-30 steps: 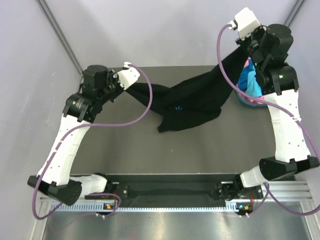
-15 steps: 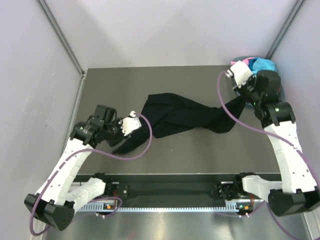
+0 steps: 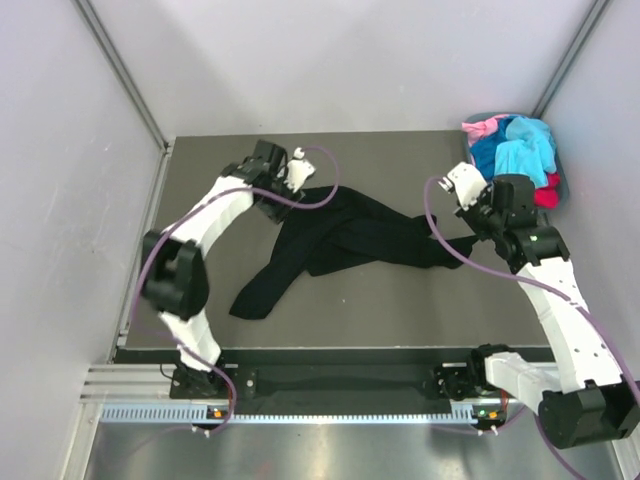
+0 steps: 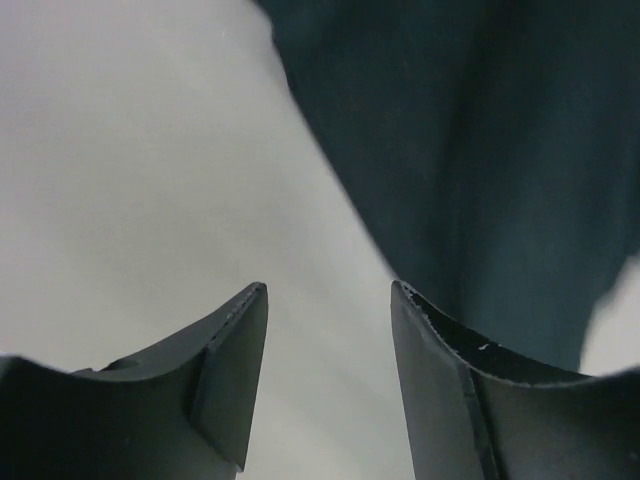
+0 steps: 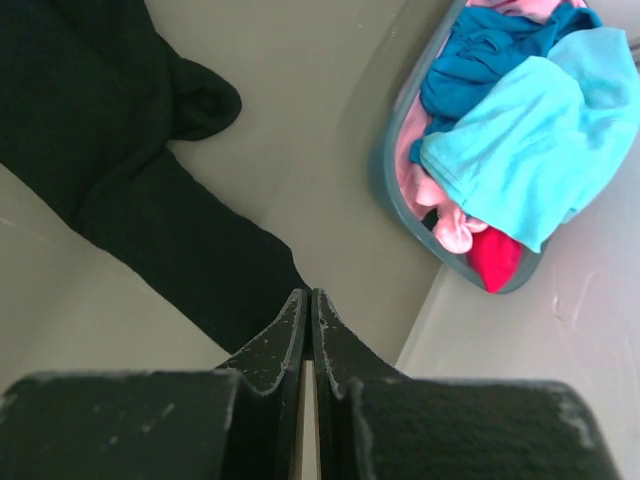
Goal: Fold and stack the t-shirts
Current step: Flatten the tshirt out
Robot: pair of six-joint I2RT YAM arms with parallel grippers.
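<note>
The table [image 3: 400,300] carries one black t-shirt [image 3: 350,240], which lies across its middle as a twisted, roped band and not yet flat; the step in hand looks like spreading it out before any fold. To do that well, the two arms would need hold of matching corners, shoulders or hem, pull apart until the twist drops out, then lay the cloth down smooth. The basket [image 5: 383,175] sits in the far right corner, well apart from the black shirt, and holds the rest in a heap: turquoise [image 3: 525,145], blue [image 3: 490,150], pink [image 3: 482,127] and red [image 3: 546,190]. The left gripper [image 4: 328,295] hovers at the shirt's far left end with its jaws apart and nothing between them; the cloth edge lies just ahead and to one side, so it should take a fresh, definite corner. The right gripper [image 5: 307,295] is closed and appears to pinch the shirt's right end. Counted: one table, one black shirt, one basket, four colours of cloth in it, two grippers.
</note>
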